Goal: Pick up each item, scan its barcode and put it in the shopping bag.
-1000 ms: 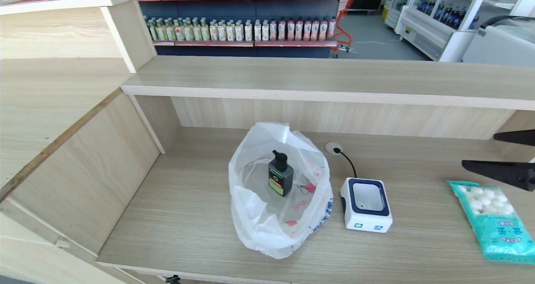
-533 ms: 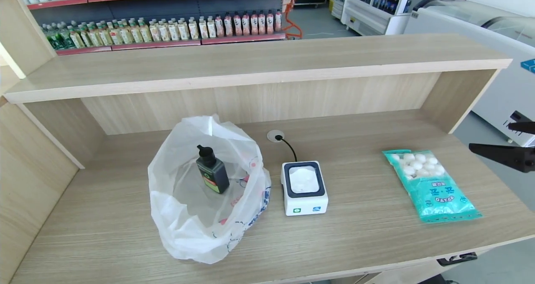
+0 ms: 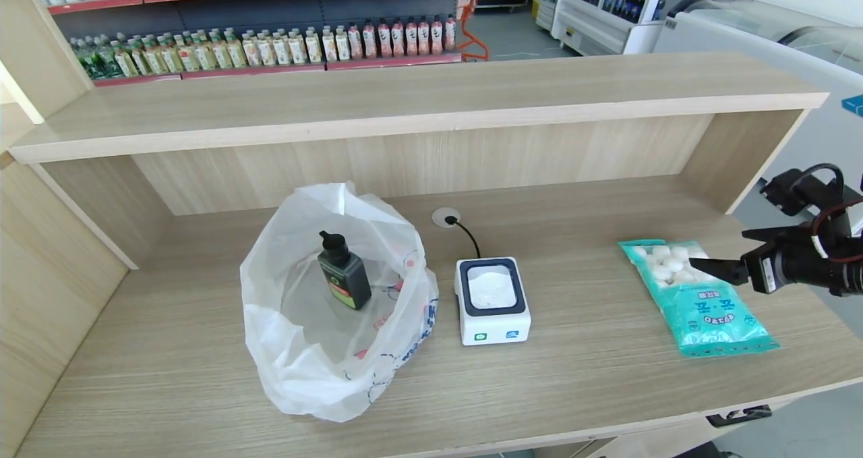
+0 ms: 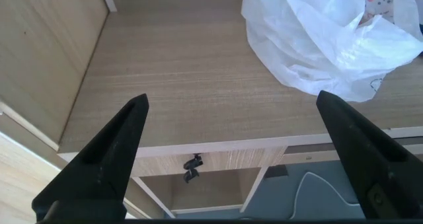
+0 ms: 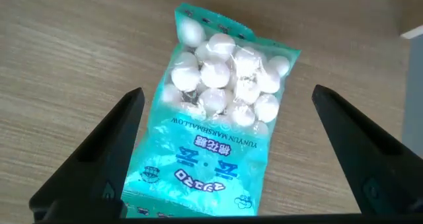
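The pale wood-grain counter (image 3: pixel 168 377) is walled at the back by a raised ledge (image 3: pixel 404 107) and by a side panel at the left end, so the open sides are the front edge and the right end. A wide bare stretch of grain lies between the white box-shaped scanner with its dark-framed window (image 3: pixel 492 299) and the teal plastic packet of round white marshmallows (image 3: pixel 698 299), which lies flat near the counter's right end, its near corner close to the front edge. The crinkled translucent white shopping bag (image 3: pixel 317 377) slumps open just left of the scanner, with a dark green pump bottle (image 3: pixel 345 279) standing tilted inside. My right arm comes in level from beyond the right end. My right pincer (image 3: pixel 721 249) is released and spread wide over the packet's marshmallow-filled far end; I cannot tell whether a tip touches the film. My left pincer (image 4: pixel 232 98) is also spread and holds nothing, out past the front edge, near the shopping bag's side.
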